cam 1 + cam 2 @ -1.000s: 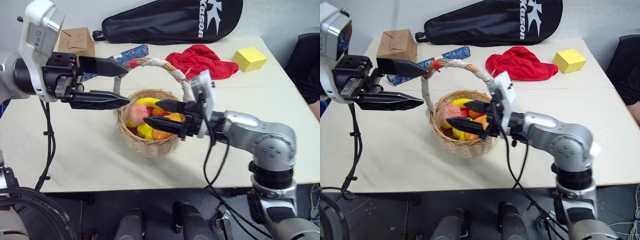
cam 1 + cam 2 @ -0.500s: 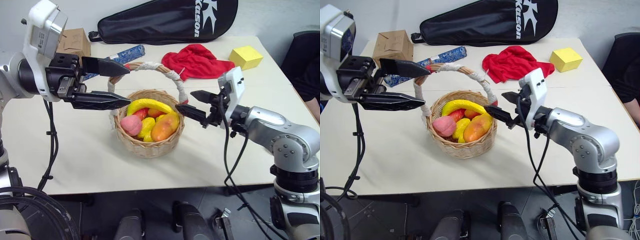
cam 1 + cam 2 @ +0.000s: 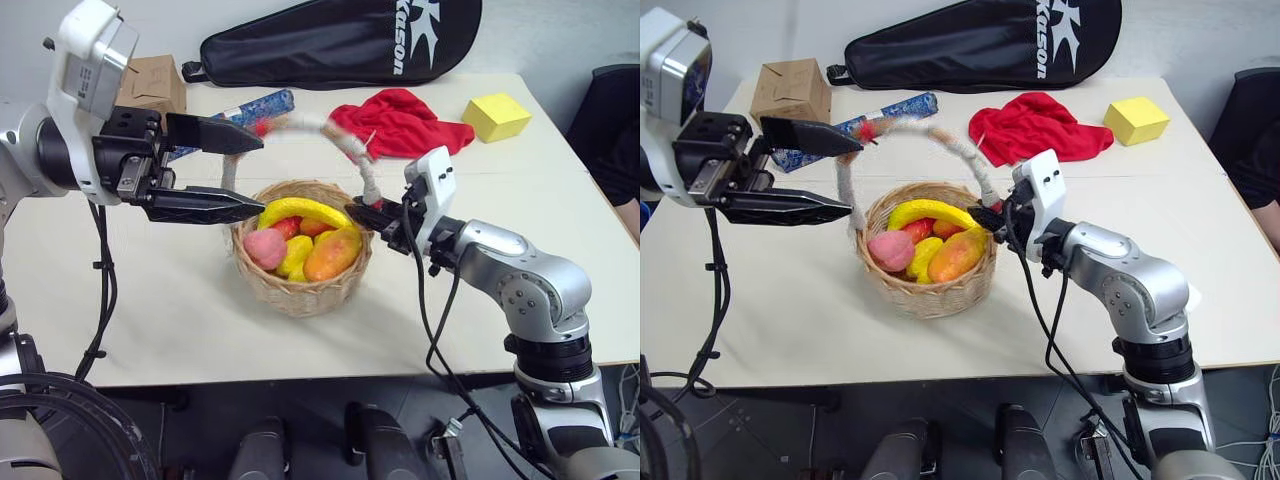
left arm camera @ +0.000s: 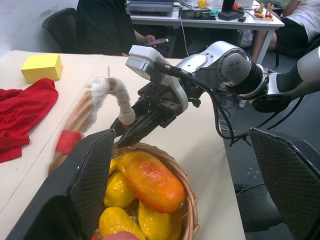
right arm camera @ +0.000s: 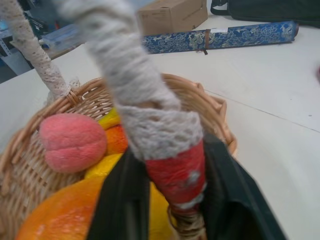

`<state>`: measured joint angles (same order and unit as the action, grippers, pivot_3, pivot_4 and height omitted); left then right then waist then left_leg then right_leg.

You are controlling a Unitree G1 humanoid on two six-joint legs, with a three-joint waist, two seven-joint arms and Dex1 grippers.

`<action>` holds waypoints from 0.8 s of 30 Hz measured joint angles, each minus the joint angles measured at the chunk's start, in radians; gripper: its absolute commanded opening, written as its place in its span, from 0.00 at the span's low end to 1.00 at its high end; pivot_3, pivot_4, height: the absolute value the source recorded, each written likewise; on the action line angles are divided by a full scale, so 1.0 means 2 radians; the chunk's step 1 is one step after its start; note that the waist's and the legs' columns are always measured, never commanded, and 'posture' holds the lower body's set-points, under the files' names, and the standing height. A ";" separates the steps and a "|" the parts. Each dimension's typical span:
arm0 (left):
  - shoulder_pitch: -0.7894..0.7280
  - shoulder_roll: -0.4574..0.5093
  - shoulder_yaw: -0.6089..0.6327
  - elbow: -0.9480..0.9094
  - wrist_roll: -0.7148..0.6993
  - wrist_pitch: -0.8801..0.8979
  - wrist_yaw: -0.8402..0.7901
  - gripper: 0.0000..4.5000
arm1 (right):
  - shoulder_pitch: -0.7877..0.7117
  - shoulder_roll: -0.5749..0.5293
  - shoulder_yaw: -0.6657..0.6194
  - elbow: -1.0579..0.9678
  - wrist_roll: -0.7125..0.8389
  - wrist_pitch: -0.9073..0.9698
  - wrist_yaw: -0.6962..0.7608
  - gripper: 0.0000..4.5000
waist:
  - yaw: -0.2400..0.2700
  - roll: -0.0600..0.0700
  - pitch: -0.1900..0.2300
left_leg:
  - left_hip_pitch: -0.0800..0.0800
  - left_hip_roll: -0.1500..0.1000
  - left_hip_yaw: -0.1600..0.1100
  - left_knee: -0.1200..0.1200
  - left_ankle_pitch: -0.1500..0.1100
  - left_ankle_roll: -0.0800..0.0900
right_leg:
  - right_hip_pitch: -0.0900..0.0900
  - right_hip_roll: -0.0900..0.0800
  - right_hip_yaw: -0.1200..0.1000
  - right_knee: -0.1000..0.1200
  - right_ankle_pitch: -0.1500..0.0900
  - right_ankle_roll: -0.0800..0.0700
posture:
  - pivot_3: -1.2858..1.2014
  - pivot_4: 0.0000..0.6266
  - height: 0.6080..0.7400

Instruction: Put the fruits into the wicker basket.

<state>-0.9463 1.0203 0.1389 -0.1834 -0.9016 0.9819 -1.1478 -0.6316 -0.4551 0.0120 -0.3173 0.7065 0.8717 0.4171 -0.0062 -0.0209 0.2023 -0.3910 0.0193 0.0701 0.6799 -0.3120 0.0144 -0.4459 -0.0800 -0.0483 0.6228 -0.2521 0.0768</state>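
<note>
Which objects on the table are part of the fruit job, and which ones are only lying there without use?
Part of the job:
- wicker basket
- banana, peach, mango, lemon, all inside it
- right gripper, shut on the basket handle

Only lying there:
- red cloth
- yellow cube
- cardboard box
- black racket bag
- blue patterned roll

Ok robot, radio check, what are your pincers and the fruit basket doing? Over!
Right pincer shut on wicker basket handle, at its base. Left pincer open, hovering beside the handle. Fruits in the basket. Nothing in the way.
</note>
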 measured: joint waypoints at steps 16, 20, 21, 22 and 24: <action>-0.013 -0.051 -0.006 0.036 0.025 -0.039 -0.003 1.00 | 0.089 -0.189 -0.209 0.109 -0.024 -0.079 0.108 0.05 | 0.003 0.000 0.000 | 0.000 -0.002 0.003 0.001 -0.001 0.002 | 0.001 -0.001 0.000 -0.001 0.001 0.002 | 0.52 0.24 1.00; -0.013 -0.059 -0.017 0.045 0.042 -0.056 -0.005 1.00 | 0.107 -0.192 -0.228 0.200 -0.076 -0.154 0.111 0.05 | 0.000 0.001 0.000 | 0.001 -0.002 0.004 0.001 0.000 0.001 | 0.000 0.000 0.001 -0.001 0.001 0.003 | 0.52 0.24 1.00; -0.013 -0.059 -0.019 0.045 0.045 -0.061 -0.006 1.00 | 0.109 -0.192 -0.231 0.214 -0.086 -0.174 0.110 0.05 | 0.000 0.001 0.000 | 0.001 -0.002 0.004 0.001 0.000 0.000 | 0.000 0.000 0.001 -0.001 0.001 0.003 | 0.52 0.24 1.00; -0.012 -0.059 -0.020 0.045 0.047 -0.065 -0.008 1.00 | 0.113 -0.191 -0.234 0.223 -0.094 -0.192 0.110 0.05 | -0.001 0.001 0.000 | 0.001 -0.002 0.004 0.000 0.000 0.000 | 0.000 0.000 0.001 -0.001 0.001 0.003 | 0.52 0.24 1.00; -0.012 -0.062 -0.020 0.047 0.050 -0.070 -0.013 1.00 | 0.127 -0.184 -0.240 0.226 -0.103 -0.224 0.115 0.05 | 0.000 0.001 0.000 | 0.001 -0.001 0.004 0.000 0.001 -0.001 | 0.000 0.000 0.001 -0.001 0.001 0.003 | 0.52 0.24 1.00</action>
<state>-0.9698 0.8954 0.0979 -0.0904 -0.8014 0.8423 -1.1737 -0.3781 -0.8226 -0.4678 0.1339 0.5003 0.4233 0.6463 -0.0071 -0.0189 0.2032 -0.3888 0.0177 0.0784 0.6808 -0.3108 0.0130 -0.4452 -0.0797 -0.0457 0.6203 -0.2492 0.0819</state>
